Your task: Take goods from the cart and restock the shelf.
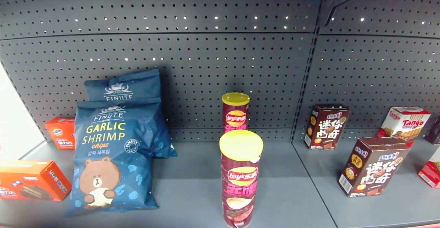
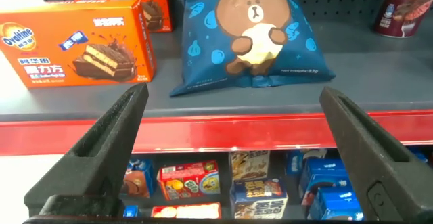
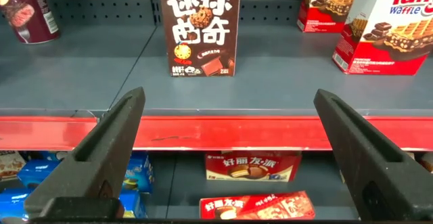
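Upfront, cylindrical chip can point(image 1: 240, 183) w/ yellow lid point(image 1: 241, 145), crinkly blue bag point(image 1: 113, 155).

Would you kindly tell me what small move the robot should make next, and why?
Probably draw both arms back from the shelf and turn toward the cart: the left gripper and right gripper are open and empty, so there is nothing to place yet.
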`<state>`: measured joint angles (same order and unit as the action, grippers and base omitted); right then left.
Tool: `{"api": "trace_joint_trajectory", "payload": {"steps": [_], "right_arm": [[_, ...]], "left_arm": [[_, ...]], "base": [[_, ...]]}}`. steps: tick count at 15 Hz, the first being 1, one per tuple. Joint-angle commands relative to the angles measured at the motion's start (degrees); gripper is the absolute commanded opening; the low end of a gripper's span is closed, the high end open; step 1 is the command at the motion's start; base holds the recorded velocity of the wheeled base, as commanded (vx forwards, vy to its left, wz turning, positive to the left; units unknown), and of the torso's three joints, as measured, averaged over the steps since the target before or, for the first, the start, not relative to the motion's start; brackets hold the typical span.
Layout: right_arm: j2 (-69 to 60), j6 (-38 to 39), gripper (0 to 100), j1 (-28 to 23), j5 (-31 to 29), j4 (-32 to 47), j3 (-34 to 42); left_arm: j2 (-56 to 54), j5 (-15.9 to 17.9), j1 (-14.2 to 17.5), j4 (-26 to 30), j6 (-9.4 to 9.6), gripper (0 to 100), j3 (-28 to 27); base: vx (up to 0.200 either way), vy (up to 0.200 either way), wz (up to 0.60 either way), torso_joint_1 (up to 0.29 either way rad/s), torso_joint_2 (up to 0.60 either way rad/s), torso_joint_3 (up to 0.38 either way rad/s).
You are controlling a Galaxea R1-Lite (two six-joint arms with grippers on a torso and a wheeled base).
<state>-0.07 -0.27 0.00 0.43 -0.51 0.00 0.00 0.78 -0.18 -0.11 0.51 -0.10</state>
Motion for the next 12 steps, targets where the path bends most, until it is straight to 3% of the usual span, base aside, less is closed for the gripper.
{"api": "trace_joint_trajectory", "payload": {"steps": [1,12], "right_arm": [[0.07,-0.08,100,0.00,0.01,-0.02,0.00],[0.07,0.00,100,0.00,0.01,-0.02,0.00]], "left_arm": [[0.00,0.01,0.01,0.02,-0.07,100,-0.08],[0.00,0.01,0.01,0.02,-0.25,100,0.01]], "base": [[0.000,0.000,0.00,0.000,0.00,0.000],[0.000,0.000,0.05,0.001,0.00,0.000]]}}
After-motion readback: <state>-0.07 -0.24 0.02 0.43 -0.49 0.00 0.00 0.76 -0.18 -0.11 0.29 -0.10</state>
